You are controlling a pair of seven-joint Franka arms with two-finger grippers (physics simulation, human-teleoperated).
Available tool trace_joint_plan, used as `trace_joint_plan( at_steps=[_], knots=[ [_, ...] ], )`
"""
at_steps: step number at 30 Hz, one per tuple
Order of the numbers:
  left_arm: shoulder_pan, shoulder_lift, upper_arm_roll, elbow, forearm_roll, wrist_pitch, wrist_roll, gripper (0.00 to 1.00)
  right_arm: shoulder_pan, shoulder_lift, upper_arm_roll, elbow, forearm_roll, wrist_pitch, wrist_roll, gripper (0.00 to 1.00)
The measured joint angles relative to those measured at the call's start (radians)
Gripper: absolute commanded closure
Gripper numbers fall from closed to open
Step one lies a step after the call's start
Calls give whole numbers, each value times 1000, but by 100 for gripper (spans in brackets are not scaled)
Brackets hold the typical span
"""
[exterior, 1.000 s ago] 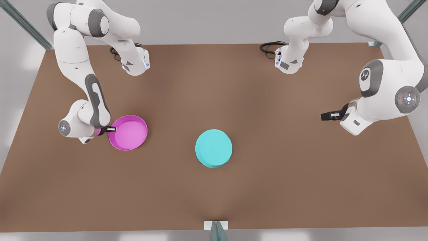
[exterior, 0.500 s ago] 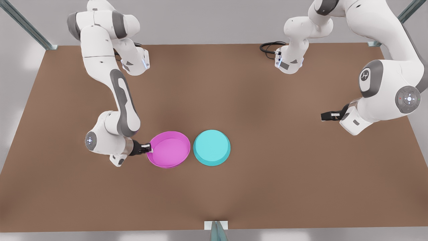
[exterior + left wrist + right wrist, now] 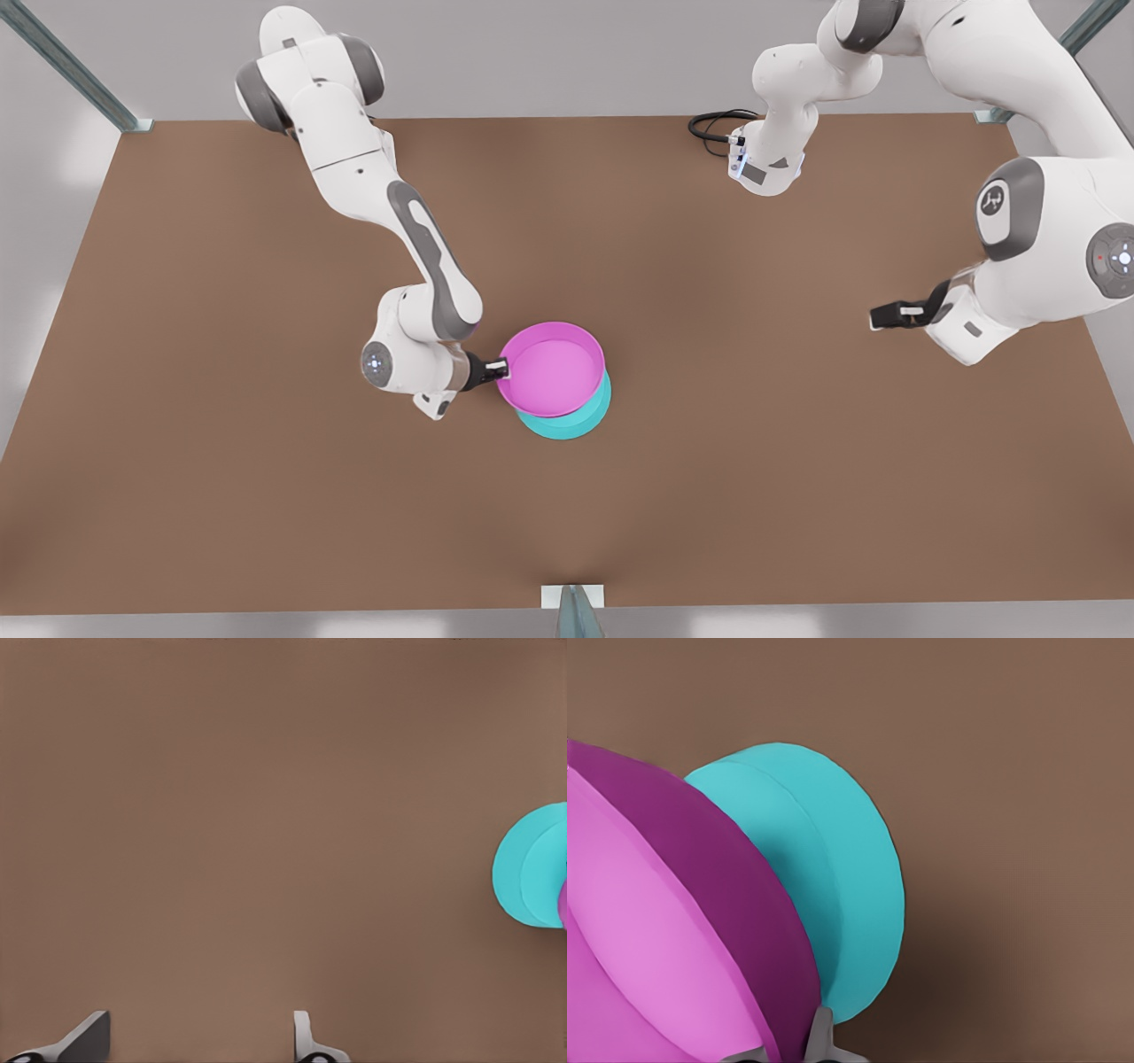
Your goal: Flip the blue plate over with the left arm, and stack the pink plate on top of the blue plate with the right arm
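A: Firstly, the right gripper (image 3: 502,366): how do its fingers stand?

B: Item one. Fingers clamped on the rim of the pink plate (image 3: 551,369), at the edge toward the front view's left. In the right wrist view one grey finger (image 3: 821,1038) lies against the outside of the pink plate's (image 3: 673,930) wall. The right arm (image 3: 416,257) reaches down from the far side of the table (image 3: 221,496).

A: And the pink plate itself?

B: Item two. Open side up, lighter pink inside showing. It overlaps the blue plate (image 3: 567,424), covering most of it and offset toward the far side; a crescent of turquoise shows on the near side. Whether the two are touching I cannot tell.

A: The blue plate?

B: Item three. Near the table's middle. In the right wrist view the blue plate (image 3: 833,895) shows its flat base and low wall, base up.

A: The left gripper (image 3: 893,314)?

B: Item four. Fingers apart, holding nothing. In the left wrist view both fingertips (image 3: 303,1036) stand with bare table between them, the blue plate (image 3: 532,864) well apart at the edge. The left arm (image 3: 1045,239) waits at the front view's right.
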Motion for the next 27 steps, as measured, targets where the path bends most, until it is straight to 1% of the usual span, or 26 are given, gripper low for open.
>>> trace_joint_plan(
  at_steps=[2, 7, 8, 14, 16, 17, 18, 20, 22, 23, 25, 27],
  knots=[
    [0, 10, 20, 35, -1, -15, 2, 0, 1, 21, 4, 16, 1, 6, 18, 79],
    [13, 32, 57, 42, -13, -59, 9, 0, 1, 42, 6, 31, 2, 15, 54, 77],
    [13, 33, 60, 41, -16, -68, 11, 0, 1, 44, 6, 31, 0, 16, 61, 0],
    [11, 42, 63, 39, -26, -96, 15, 0, 1, 39, 6, 64, -11, 16, 101, 0],
    [11, 45, 62, 41, -26, -99, 15, 0, -1, -9, -8, 63, -17, 11, 118, 0],
    [12, 45, 62, 43, -27, -101, 15, 0, -21, -56, -38, 57, -40, -13, 130, 0],
    [11, 47, 61, 45, -27, -102, 15, 0, -85, -121, -64, 90, -125, -67, 139, 0],
    [10, 54, 57, 52, -27, -104, 15, 0, -210, -223, -85, 225, -370, -227, 148, 0],
    [7, 58, 54, 54, -26, -105, 16, 0, -261, -343, -85, 276, -619, -360, 147, 0],
    [7, 58, 54, 53, -26, -106, 17, 0, -269, -406, -84, 280, -708, -416, 146, 0],
    [5, 54, 54, 52, -21, -108, 18, 0, -275, -501, -83, 269, -823, -507, 145, 0],
    [1, 58, 53, 61, -20, -114, 17, 0, -279, -539, -83, 261, -888, -578, 144, 0]
  ],
)
